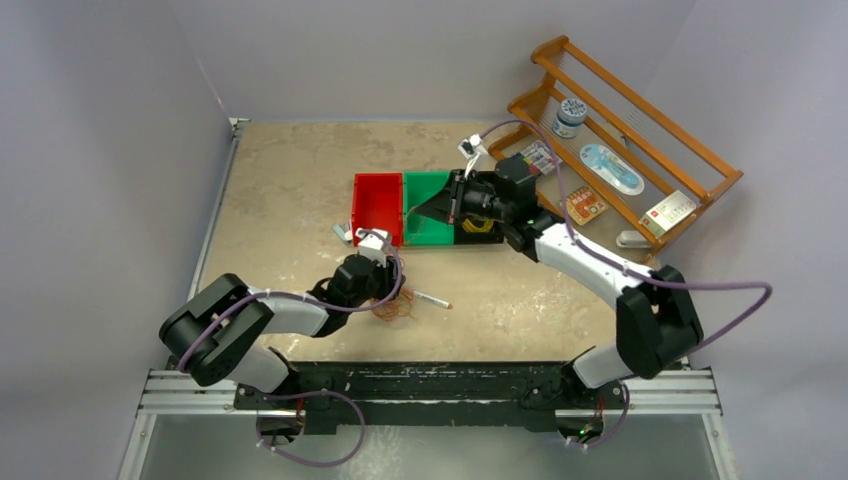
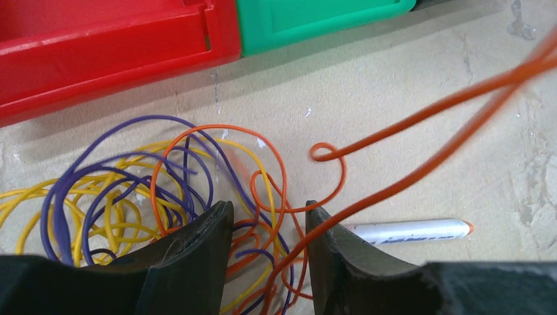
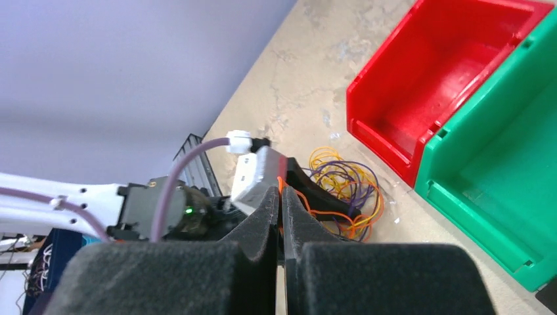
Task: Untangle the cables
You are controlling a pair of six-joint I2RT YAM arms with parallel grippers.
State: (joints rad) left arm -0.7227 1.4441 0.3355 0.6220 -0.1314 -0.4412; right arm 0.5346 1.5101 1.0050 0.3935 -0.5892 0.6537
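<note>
The cables lie in a loose tangle of orange, yellow and purple strands on the table in front of the red bin; the tangle also shows in the top view and the right wrist view. My left gripper is open and hangs low over the tangle's right part, with several strands between its fingers. An orange strand rises from between them toward the upper right. My right gripper is shut on this orange strand and is raised over the green bin.
A red bin and a green bin stand side by side behind the tangle. A white marker with an orange tip lies right of the tangle. A wooden rack with small items stands at the back right.
</note>
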